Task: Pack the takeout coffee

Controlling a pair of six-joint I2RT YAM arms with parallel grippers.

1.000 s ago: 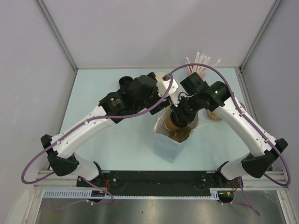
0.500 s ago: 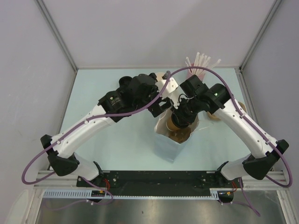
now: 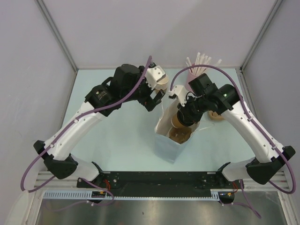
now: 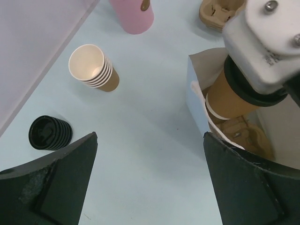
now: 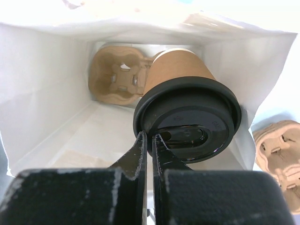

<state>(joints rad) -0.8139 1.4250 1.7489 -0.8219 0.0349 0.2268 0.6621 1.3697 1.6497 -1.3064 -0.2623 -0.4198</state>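
Observation:
The takeout coffee (image 5: 176,65), a brown paper cup with a black lid (image 5: 187,117), hangs tilted in the mouth of an open white paper bag (image 5: 42,84). My right gripper (image 5: 150,136) is shut on the lid's rim. A brown pulp cup carrier (image 5: 117,75) lies at the bottom of the bag, below the cup. From above, the coffee (image 3: 180,121) sits at the bag's (image 3: 165,145) top opening, under my right gripper (image 3: 185,115). My left gripper (image 4: 150,136) is open and empty over bare table, left of the bag (image 4: 194,89) and the coffee (image 4: 229,96).
A stack of lidless brown cups (image 4: 93,69) and a stack of black lids (image 4: 49,132) stand left of the bag. A pink cup (image 4: 133,14) of white sticks (image 3: 197,61) is at the back. Another pulp carrier (image 3: 216,115) lies right of the bag.
My left gripper has turned and opened wider. The right gripper still holds the coffee in the bag's mouth.

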